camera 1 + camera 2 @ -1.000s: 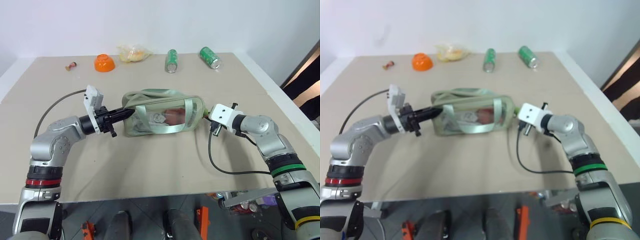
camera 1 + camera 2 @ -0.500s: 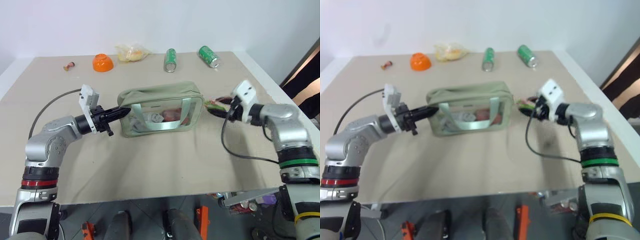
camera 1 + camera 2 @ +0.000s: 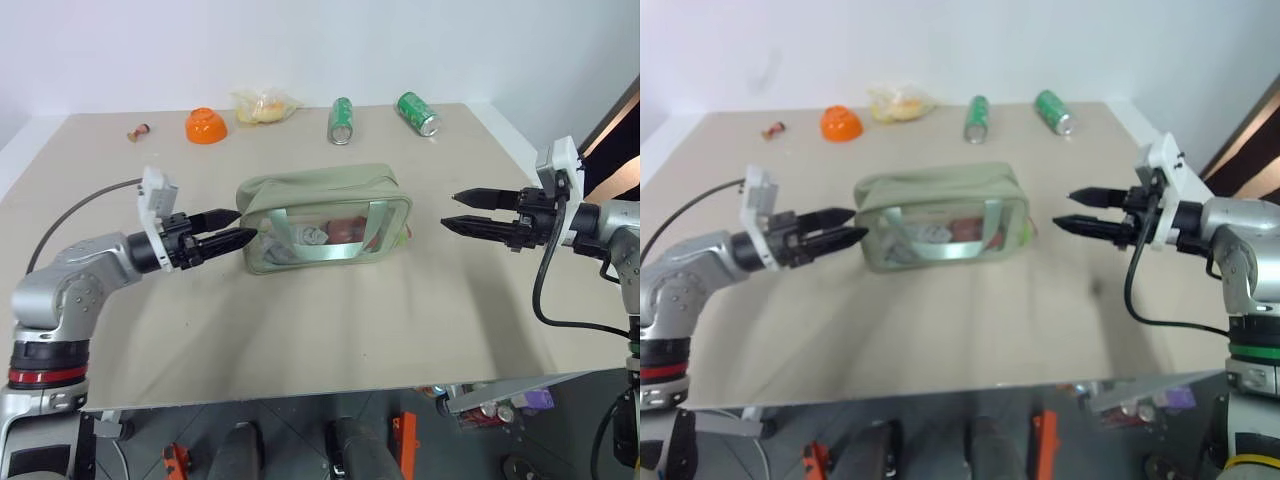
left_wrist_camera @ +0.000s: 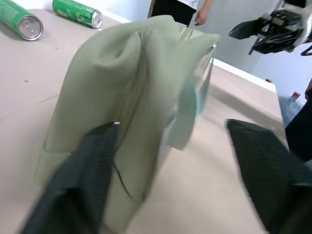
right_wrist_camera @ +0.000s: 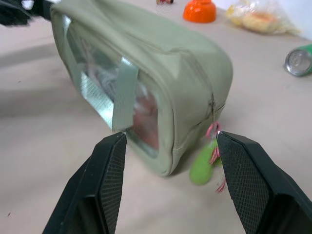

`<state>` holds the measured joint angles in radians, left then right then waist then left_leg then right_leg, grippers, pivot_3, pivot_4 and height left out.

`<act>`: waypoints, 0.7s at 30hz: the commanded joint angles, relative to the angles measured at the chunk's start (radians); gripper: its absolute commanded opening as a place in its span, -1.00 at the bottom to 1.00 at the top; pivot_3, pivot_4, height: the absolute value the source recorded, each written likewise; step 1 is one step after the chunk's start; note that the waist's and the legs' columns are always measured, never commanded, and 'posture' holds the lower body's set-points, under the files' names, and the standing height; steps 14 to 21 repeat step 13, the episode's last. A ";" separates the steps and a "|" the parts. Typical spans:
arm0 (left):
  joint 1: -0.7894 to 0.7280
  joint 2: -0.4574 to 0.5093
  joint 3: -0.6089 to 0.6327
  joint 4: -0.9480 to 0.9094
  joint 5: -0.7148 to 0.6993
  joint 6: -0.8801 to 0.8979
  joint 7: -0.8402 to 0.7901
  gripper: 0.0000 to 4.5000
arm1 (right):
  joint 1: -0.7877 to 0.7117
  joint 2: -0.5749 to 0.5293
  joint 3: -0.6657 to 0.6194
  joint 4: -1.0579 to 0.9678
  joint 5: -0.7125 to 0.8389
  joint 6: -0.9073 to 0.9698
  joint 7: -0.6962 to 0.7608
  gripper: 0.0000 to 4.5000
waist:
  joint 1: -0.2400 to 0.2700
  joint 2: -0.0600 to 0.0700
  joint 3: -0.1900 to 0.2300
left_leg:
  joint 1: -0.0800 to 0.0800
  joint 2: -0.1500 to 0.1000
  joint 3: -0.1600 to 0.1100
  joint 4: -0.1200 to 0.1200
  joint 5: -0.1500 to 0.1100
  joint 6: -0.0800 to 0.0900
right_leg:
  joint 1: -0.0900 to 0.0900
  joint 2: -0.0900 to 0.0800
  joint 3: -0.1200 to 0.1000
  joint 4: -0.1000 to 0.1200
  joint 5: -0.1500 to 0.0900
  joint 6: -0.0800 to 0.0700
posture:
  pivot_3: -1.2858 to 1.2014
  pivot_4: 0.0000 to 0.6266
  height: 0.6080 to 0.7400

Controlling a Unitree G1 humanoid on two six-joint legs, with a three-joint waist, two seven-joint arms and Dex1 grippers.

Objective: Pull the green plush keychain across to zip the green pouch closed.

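The left gripper [image 3: 228, 228] had its two black fingers spread apart, their tips just beside the left end of the green pouch [image 3: 322, 215] and holding nothing; in the left wrist view one finger [image 4: 80, 180] lay against the pouch's fabric end while the other stood clear of it over bare table. The right gripper [image 3: 462, 211] was also parted, one finger above the other, pointing toward the pouch's right end from a little way off and gripping nothing.

The pouch sat upright near the middle of the beige table [image 3: 320, 330], its clear window side with two mint strips facing the robot and something reddish showing through the plastic (what it was could not be made out). Its top looked drawn shut along the seam. The green plush keychain [image 5: 201, 165] hung from a thin pink cord at the pouch's right end and rested on the table just beside the bottom corner, between the right gripper's fingers as the right wrist view framed it, though apart from both.

Along the far edge lay two green soda cans [image 3: 342, 121], an orange bowl [image 3: 205, 125] turned upside down, a crumpled yellowish bag [image 3: 265, 104] and a small red item [image 3: 138, 130].
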<state>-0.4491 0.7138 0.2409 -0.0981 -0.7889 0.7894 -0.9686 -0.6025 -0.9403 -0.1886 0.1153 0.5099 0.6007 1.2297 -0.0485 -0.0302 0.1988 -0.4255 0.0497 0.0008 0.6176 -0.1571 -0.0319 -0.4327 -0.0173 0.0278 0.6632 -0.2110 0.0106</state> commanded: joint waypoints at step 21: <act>0.230 -0.045 0.235 -0.054 -0.118 -0.002 0.136 0.99 | 0.204 0.022 -0.174 -0.295 0.156 0.142 -0.193 0.34 | 0.009 -0.001 0.000 | -0.005 -0.001 0.001 0.004 0.000 -0.001 | -0.004 -0.003 -0.001 0.000 0.000 0.000 | 0.03 -0.52 1.00</act>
